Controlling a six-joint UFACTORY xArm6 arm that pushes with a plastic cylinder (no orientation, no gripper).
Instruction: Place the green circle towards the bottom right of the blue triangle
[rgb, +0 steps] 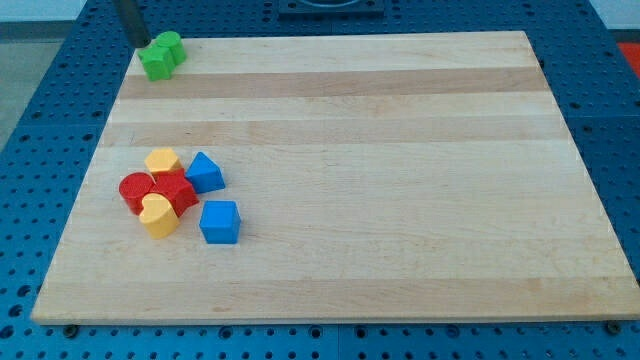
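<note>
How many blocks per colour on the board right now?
Green: 2, touching, at the board's top left corner: green block and green block
Yellow: 2: yellow block and yellow block
Red: 2: red block and red block
Blue: 2: blue triangle and blue cube
Total: 8
My tip sits just left of the green pair.

The light is bright and even, coming from above. The wooden board (350, 180) looks pale and a bit washed out toward 12 o'clock. Shadows are tiny and soft (they hug each block). The rod (131, 20) at 11 o'clock is blurry. The picture is slightly fuzzy everywhere.
</note>
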